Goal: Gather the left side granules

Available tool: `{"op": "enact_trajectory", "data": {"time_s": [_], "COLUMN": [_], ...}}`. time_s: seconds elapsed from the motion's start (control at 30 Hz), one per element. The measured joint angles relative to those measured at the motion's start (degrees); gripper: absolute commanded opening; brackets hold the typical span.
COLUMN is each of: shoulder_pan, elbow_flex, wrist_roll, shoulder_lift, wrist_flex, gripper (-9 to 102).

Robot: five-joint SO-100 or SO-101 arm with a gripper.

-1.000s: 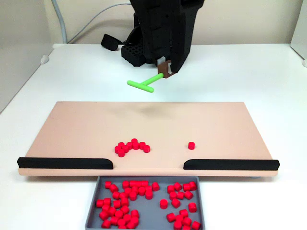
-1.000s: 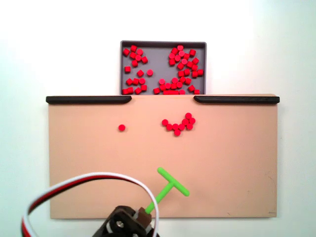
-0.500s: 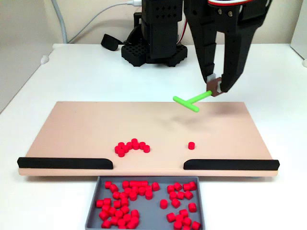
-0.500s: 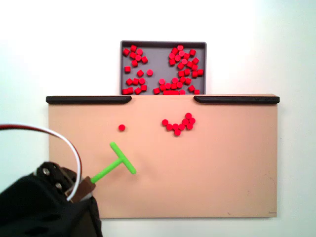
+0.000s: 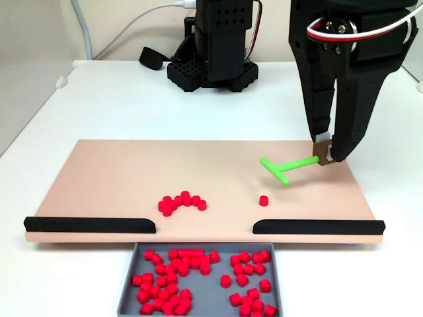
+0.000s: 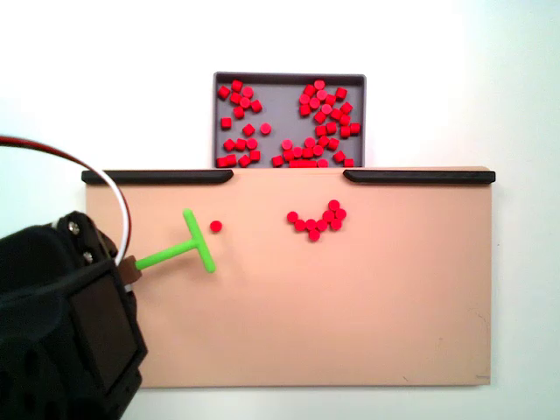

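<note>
A lone small red pellet (image 5: 264, 200) (image 6: 215, 226), the left side granule, lies on the tan board (image 5: 119, 173) (image 6: 394, 315). It sits right of centre in one fixed view and left of centre in the other. My gripper (image 5: 326, 156) (image 6: 129, 269) is shut on the stem of a green T-shaped tool (image 5: 285, 168) (image 6: 184, 248). The tool's crossbar hangs just beside the pellet, a short gap away. An arc of several red pellets (image 5: 182, 202) (image 6: 318, 220) lies near the board's middle.
Two black rails (image 5: 90, 224) (image 5: 318, 226) line the board's edge, with a gap between them over a grey tray (image 5: 127, 290) (image 6: 284, 80) holding many red pellets. The arm's black base (image 5: 215, 46) stands behind the board on the white table.
The arm has swung across the board with the green tool, bringing the crossbar down from well away to just beside the lone pellet. No pellet has moved.
</note>
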Motion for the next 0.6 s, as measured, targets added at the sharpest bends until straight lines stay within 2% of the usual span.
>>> {"op": "enact_trajectory", "data": {"time_s": [0.6], "shoulder_pan": [-1.49], "elbow_flex": [-2.9], "wrist_roll": [12.74], "shoulder_lift": [-4.04], "wrist_flex": [0.09], "gripper": [0]}}
